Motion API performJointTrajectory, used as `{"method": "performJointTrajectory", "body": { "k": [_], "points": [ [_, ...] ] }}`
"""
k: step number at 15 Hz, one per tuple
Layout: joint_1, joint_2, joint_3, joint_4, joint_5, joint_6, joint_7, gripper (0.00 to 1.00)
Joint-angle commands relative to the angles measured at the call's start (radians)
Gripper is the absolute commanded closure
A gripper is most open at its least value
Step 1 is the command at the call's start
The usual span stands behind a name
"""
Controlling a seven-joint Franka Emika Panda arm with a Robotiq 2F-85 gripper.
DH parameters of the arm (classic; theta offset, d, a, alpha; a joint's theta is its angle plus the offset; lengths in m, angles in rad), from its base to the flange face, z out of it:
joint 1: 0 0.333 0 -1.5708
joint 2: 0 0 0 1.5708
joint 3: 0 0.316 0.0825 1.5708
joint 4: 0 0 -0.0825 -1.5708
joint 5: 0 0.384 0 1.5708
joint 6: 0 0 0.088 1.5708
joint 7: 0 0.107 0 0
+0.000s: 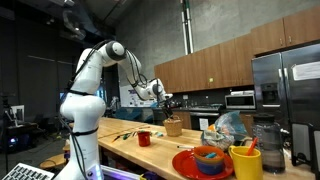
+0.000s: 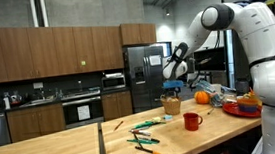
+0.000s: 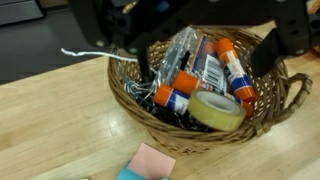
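Observation:
My gripper hangs open straight above a wicker basket, coming in from the top of the wrist view. One dark finger is over the basket's left side and the other sits at its right rim. Inside lie orange-capped glue sticks, a clear plastic package and a roll of tape. Nothing is between the fingers. In both exterior views the gripper hovers a little above the basket on the wooden counter.
A red mug stands near the basket, and pens lie scattered on the counter. Pink sticky notes sit beside the basket. A red plate with a bowl, a yellow cup and a small pumpkin crowd one counter end.

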Motion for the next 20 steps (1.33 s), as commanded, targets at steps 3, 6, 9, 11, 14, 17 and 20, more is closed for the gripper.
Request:
{"method": "performJointTrajectory", "body": {
  "k": [3,6,9,11,14,17,20],
  "points": [
    [0.018,0.001,-0.011,0.010,0.067,-0.092,0.036,0.00],
    [0.017,0.010,-0.010,0.012,0.104,-0.118,0.050,0.00],
    [0.016,0.019,-0.010,0.012,0.124,-0.121,0.071,0.27],
    [0.013,0.017,-0.013,0.017,0.126,-0.119,0.085,0.36],
    [0.012,0.018,-0.015,0.014,0.134,-0.110,0.102,0.63],
    [0.013,0.014,-0.015,0.011,0.138,-0.097,0.116,0.75],
    [0.019,-0.013,-0.011,-0.001,0.136,-0.080,0.122,0.75]
  ]
}}
